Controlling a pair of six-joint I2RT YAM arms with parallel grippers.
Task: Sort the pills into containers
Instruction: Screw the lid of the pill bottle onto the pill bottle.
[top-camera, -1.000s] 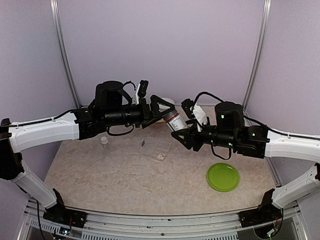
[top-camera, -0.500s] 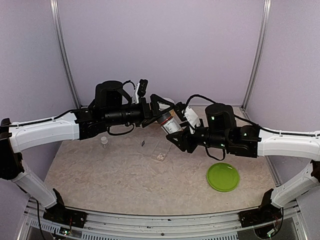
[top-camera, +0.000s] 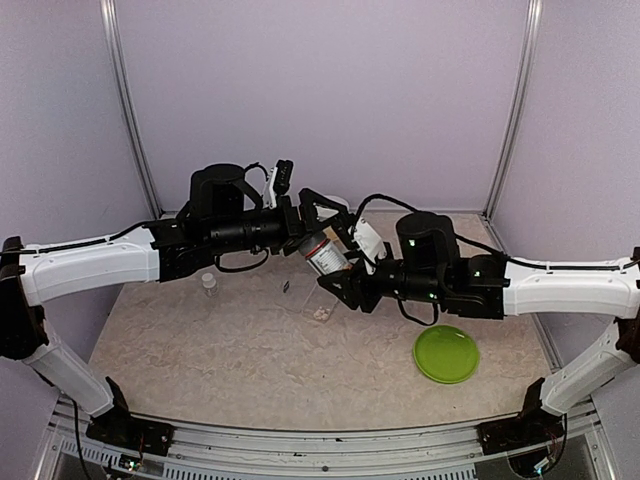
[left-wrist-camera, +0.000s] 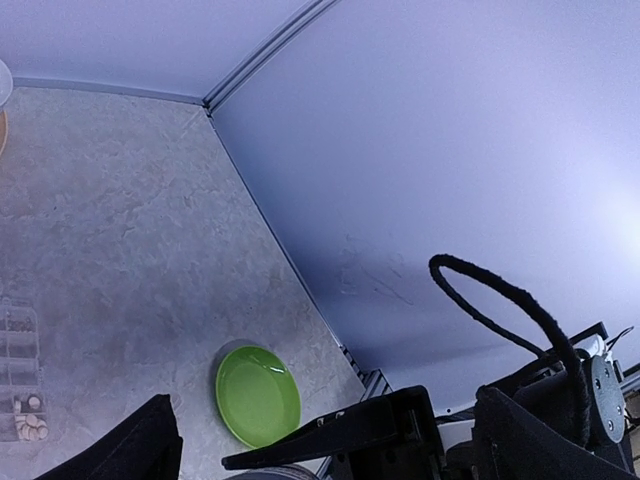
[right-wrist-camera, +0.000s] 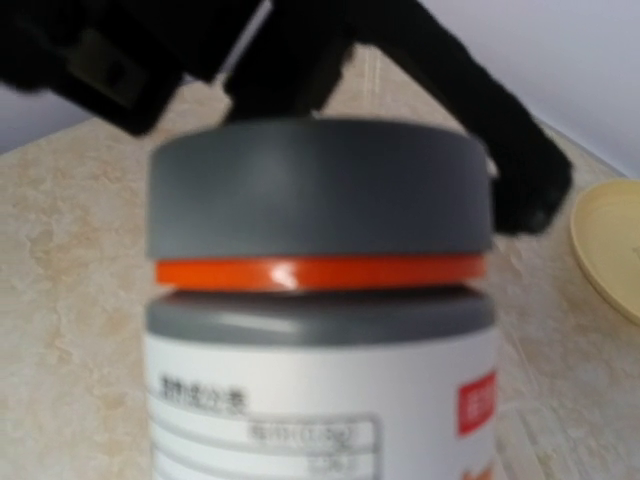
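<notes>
White arms (top-camera: 90, 265), blk joints (top-camera: 218, 186), blk cables (left-wrist-camera: 500, 291)

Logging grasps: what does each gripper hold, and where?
Right gripper holds the pill bottle by its lower body; left gripper is open at the cap, holding nothing.

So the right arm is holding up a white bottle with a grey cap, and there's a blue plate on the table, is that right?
Not quite. The plate is green, not blue, and the top view shows it plainly. The rest stands: the right gripper holds up the white bottle with the grey cap, and the plate lies on the table.
</notes>
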